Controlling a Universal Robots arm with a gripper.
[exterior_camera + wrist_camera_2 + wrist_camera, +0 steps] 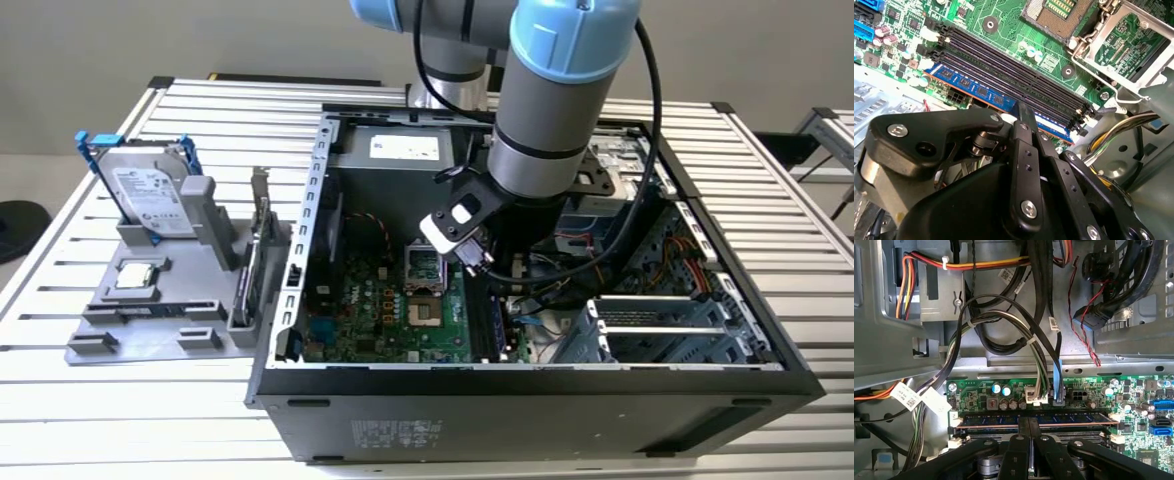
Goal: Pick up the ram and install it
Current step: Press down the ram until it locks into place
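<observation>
Reaching into the open computer case (534,385), gripper (1024,111) clenched on the ram (979,92), ram on edge in the outermost memory slot of the motherboard (1019,30), long axis parallel to the empty black slots (1014,70) just beyond the fingertips.

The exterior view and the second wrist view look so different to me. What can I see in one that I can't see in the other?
The exterior view alone gives the robot arm reaching into the open computer case, and the hard drive standing in a grey holder on the exterior view's left.

The second wrist view alone gives the close detail: the gripper with its jaws closed on the ram, which sits along the outermost of the black memory slots.

Both share the green motherboard and its processor socket.
</observation>
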